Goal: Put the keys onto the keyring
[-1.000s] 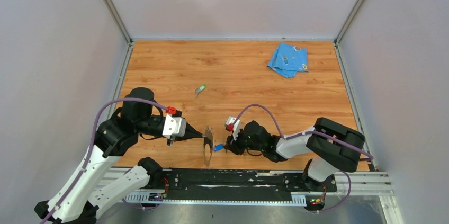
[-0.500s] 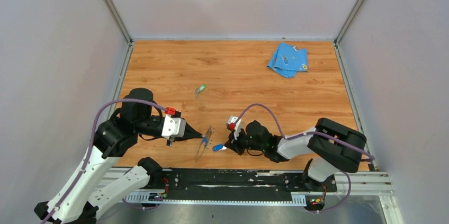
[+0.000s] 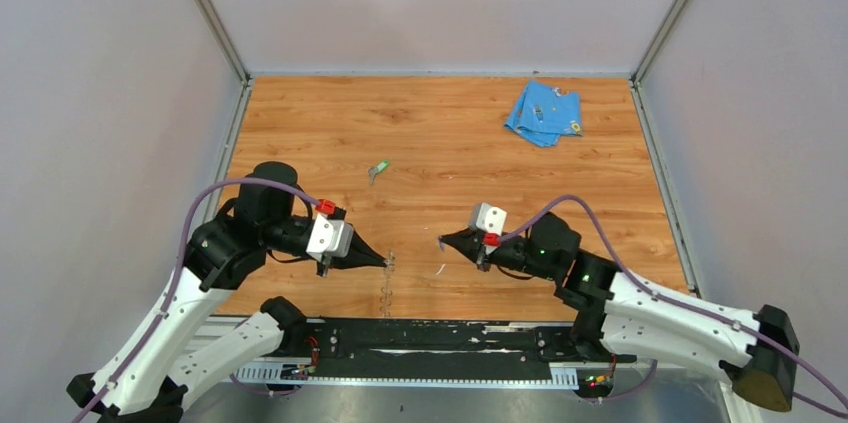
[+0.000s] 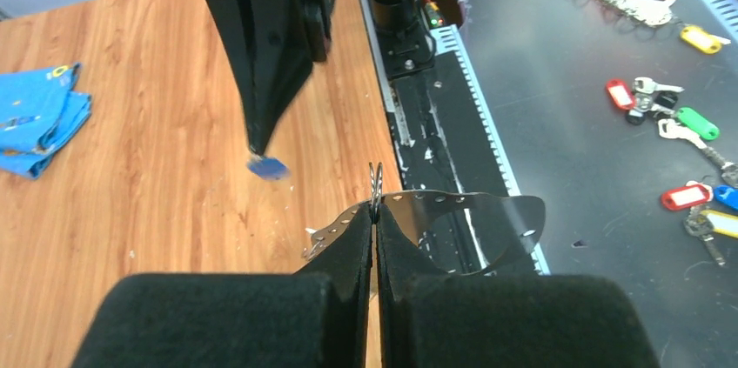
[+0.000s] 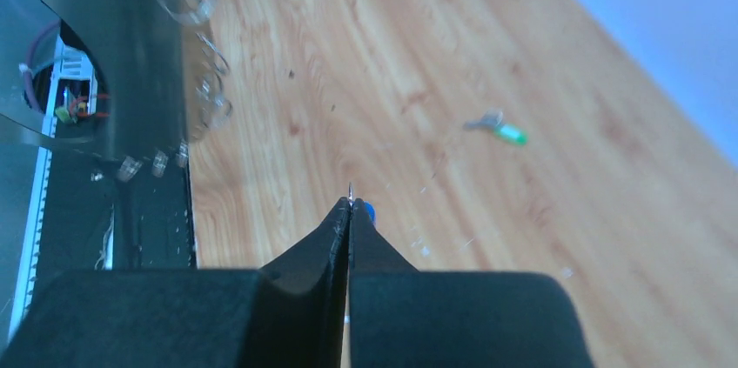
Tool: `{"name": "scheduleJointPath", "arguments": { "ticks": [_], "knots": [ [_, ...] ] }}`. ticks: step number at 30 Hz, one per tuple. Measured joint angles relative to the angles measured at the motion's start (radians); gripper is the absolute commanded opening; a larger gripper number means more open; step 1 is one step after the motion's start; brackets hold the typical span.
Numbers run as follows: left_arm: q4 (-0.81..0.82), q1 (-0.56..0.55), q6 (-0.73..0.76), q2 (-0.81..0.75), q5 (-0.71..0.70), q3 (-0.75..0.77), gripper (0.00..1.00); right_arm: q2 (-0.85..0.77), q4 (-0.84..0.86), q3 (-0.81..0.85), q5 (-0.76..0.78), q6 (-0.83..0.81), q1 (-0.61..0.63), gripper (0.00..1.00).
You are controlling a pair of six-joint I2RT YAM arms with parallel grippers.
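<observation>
The keyring point(image 4: 452, 203), a thin grey metal band with small holes, is pinched at its upper edge by my left gripper point(image 4: 376, 211), which is shut on it. From above the keyring point(image 3: 387, 288) shows edge-on, hanging below the left gripper point(image 3: 386, 261) near the table's front edge. My right gripper point(image 3: 441, 239) faces it a short way to the right, shut on the blue-headed key point(image 4: 267, 166). In the right wrist view only a bit of that key point(image 5: 369, 210) shows beside the right gripper point(image 5: 350, 201). The green-headed key point(image 3: 379, 170) lies alone on the wood further back.
A light-blue cloth point(image 3: 543, 113) lies crumpled at the back right of the wooden table point(image 3: 450, 143). The black rail point(image 3: 440, 338) with the arm bases runs along the front edge. Other tagged keys point(image 4: 661, 98) lie on the dark floor beyond the rail.
My right gripper shut on the blue key, lifted it off the table and drew back to the right. The keyring in my left gripper swung edge-on to the top camera.
</observation>
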Motion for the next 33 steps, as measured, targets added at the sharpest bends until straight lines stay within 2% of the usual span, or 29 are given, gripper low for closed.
{"name": "scheduleJointPath", "arguments": {
  "ticks": [5,10,15,24,33],
  "knots": [
    [0.0,0.0,0.0,0.045,0.066,0.0,0.0,-0.087,-0.227,0.195,-0.026,-0.195,0.024,0.0],
    [0.0,0.0,0.005,0.115,0.129,0.007,0.0,-0.019,-0.415,0.407,-0.055,-0.381,0.072,0.0],
    [0.0,0.0,0.039,0.15,0.155,0.031,0.0,0.042,-0.561,0.532,-0.087,-0.541,0.131,0.0],
    [0.005,0.0,0.136,0.132,0.172,0.06,0.0,0.075,-0.708,0.644,-0.15,-0.73,0.153,0.0],
    [0.037,0.0,0.114,0.161,0.177,0.073,0.0,0.095,-0.723,0.658,-0.149,-0.83,0.249,0.0]
  ]
}}
